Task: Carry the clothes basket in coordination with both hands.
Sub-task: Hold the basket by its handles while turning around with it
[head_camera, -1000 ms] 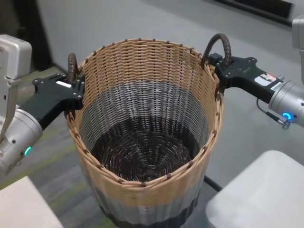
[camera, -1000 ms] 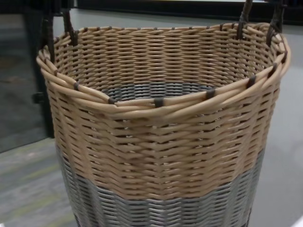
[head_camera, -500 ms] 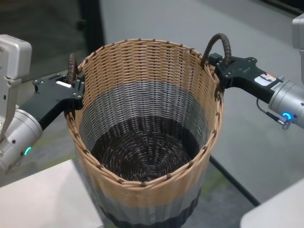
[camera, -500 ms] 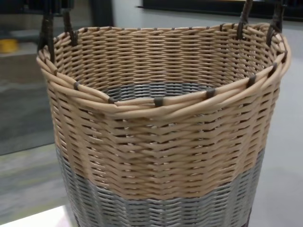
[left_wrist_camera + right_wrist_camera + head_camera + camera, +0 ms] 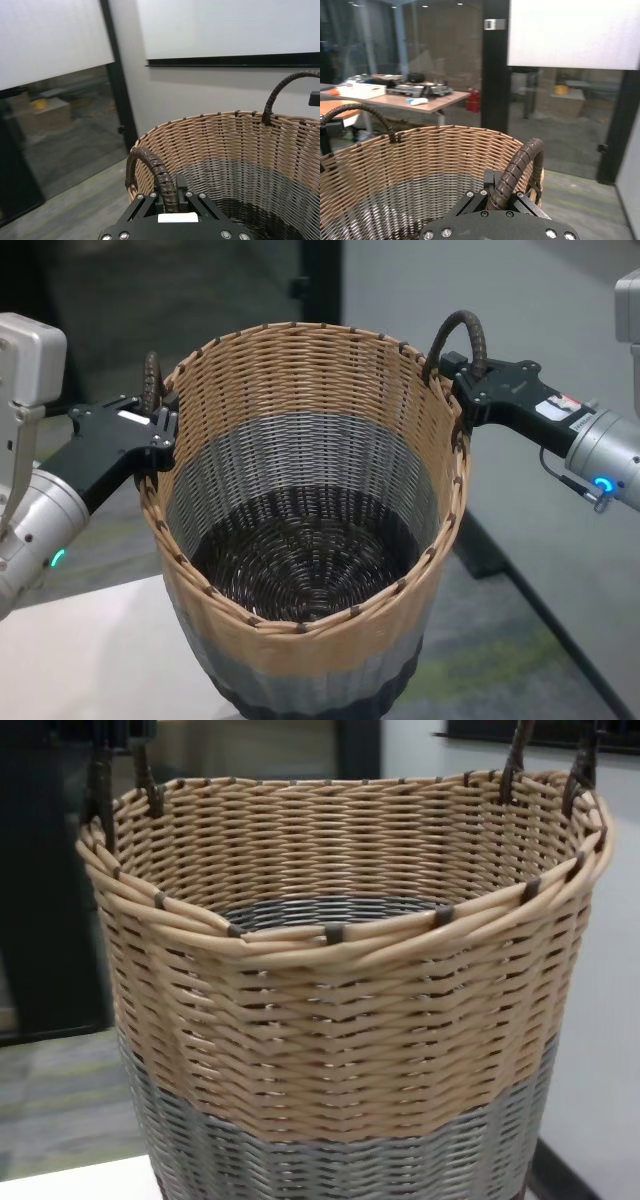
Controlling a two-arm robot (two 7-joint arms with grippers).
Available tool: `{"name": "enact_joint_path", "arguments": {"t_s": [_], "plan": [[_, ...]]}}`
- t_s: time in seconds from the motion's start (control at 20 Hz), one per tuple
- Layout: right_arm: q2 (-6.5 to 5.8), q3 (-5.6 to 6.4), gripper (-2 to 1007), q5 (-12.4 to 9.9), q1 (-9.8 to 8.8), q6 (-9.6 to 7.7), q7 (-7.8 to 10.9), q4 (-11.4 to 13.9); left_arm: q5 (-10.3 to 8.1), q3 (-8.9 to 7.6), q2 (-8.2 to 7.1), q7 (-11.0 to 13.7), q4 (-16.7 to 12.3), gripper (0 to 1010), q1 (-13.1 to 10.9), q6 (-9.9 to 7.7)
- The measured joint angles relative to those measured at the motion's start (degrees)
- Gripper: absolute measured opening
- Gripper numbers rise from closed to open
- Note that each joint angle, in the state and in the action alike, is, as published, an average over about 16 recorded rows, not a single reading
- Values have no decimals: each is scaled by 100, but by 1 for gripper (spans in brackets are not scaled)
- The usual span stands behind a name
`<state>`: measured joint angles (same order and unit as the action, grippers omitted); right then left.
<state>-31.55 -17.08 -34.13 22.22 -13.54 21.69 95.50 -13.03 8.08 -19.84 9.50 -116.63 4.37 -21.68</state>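
The clothes basket is a round wicker basket, tan above and grey below, empty inside, held up in front of me. It fills the chest view. My left gripper is shut on the left dark brown loop handle; the left wrist view shows the handle clamped in the jaws. My right gripper is shut on the right loop handle; the right wrist view shows that handle clamped too. The basket hangs upright between both arms.
A white table surface lies below the basket at the lower left. A dark door frame and grey floor lie behind. A black floor strip runs at the right. A desk with items stands far off.
The basket and both grippers keep their pose in view, but the background has swept to the right: the dark door frame moved right and the white table now lies under the basket's left.
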Motion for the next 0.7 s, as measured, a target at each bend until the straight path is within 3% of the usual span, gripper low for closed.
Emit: {"name": "enact_joint_path", "arguments": {"t_s": [0.7], "plan": [[0,0,10,0,0,0,0,0,0,0,0,0,0,168,0,0]]}}
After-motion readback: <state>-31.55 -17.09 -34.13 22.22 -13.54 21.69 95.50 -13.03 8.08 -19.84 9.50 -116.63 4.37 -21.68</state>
